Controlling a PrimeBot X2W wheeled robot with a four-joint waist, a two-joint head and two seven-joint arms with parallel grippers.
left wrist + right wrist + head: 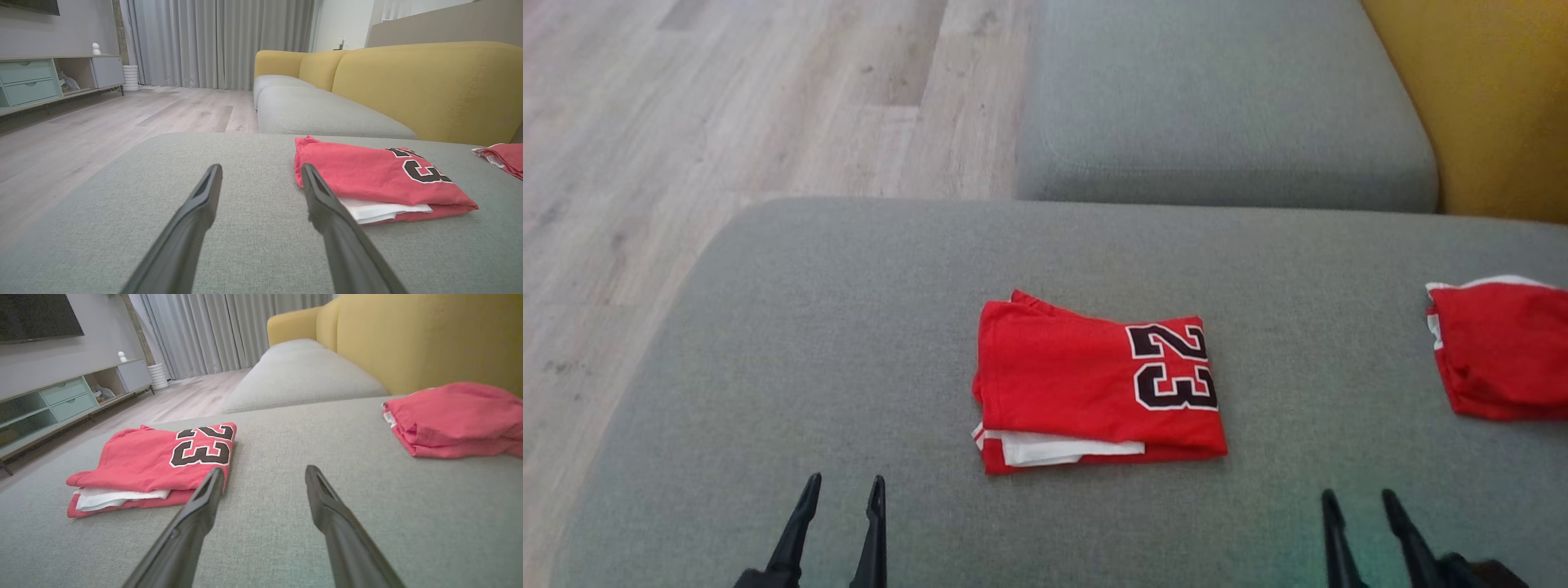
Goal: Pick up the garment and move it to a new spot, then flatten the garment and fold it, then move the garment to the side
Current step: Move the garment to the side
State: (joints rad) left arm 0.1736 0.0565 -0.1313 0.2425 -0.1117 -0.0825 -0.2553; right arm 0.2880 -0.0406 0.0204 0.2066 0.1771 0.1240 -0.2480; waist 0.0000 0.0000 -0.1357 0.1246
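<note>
Lying folded mid-cushion, the red garment point(1094, 384) rests on the grey sofa seat point(849, 327) — left end effector point(844, 494) and right end effector point(1357, 505) spread wide, empty, just short of it.

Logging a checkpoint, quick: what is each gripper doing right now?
Left gripper: open, holding nothing, near the folded red fabric jersey numbered 23.
Right gripper: open, holding nothing, above the grey fabric cushion.

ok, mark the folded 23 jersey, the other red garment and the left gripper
folded 23 jersey point(1062, 376): head view, plain red panel left of the number.
other red garment point(1503, 351): head view, middle of its red top layer.
left gripper point(845, 483): head view, midway between its two fingertips.
</note>
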